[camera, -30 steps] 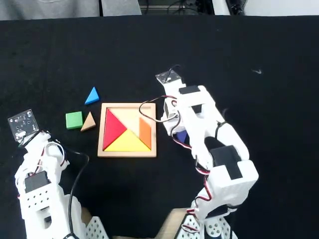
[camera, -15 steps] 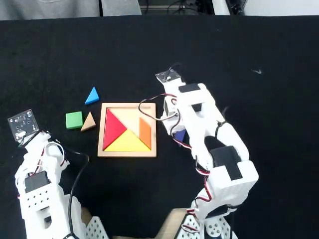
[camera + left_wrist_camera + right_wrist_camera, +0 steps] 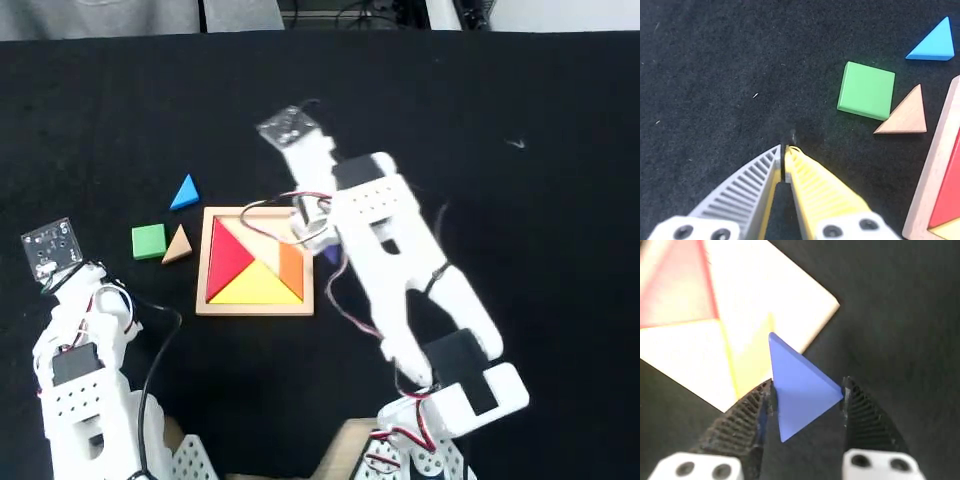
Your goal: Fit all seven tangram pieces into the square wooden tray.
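My left pincer [image 3: 784,150] is closed on nothing, on my side of the green square [image 3: 148,241]. And my right pincer [image 3: 807,390] is clamped on the dark blue triangle [image 3: 800,385] at the right edge of the wooden tray [image 3: 255,310]; tan triangle [image 3: 178,245] and light blue triangle [image 3: 185,192] sit loose left of it

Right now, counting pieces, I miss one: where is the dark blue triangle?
The dark blue triangle is held in the right gripper, beside the right edge of the tray, near the orange piece.
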`<state>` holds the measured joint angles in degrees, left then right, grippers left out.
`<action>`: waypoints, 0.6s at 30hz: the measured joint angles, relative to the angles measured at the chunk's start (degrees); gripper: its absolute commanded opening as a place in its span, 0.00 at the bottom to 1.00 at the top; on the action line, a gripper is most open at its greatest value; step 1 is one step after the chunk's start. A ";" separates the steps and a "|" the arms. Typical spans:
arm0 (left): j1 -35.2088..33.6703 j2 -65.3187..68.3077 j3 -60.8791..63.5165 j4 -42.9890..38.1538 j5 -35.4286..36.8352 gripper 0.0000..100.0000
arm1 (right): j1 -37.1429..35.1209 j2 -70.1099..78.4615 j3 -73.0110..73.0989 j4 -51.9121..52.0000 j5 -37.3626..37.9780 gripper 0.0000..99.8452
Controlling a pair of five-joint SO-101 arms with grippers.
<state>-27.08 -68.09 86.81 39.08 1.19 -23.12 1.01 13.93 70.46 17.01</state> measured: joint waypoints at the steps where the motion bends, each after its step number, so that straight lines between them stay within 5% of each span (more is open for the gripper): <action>1: 0.00 0.00 0.00 0.00 0.00 0.03 | -1.14 0.35 -0.35 -0.70 0.09 0.15; 18: 0.53 0.00 0.00 0.00 0.00 0.03 | -4.13 19.25 -12.31 -5.71 0.26 0.15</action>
<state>-26.55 -68.09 86.81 39.08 1.19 -27.25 20.26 1.63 64.75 17.27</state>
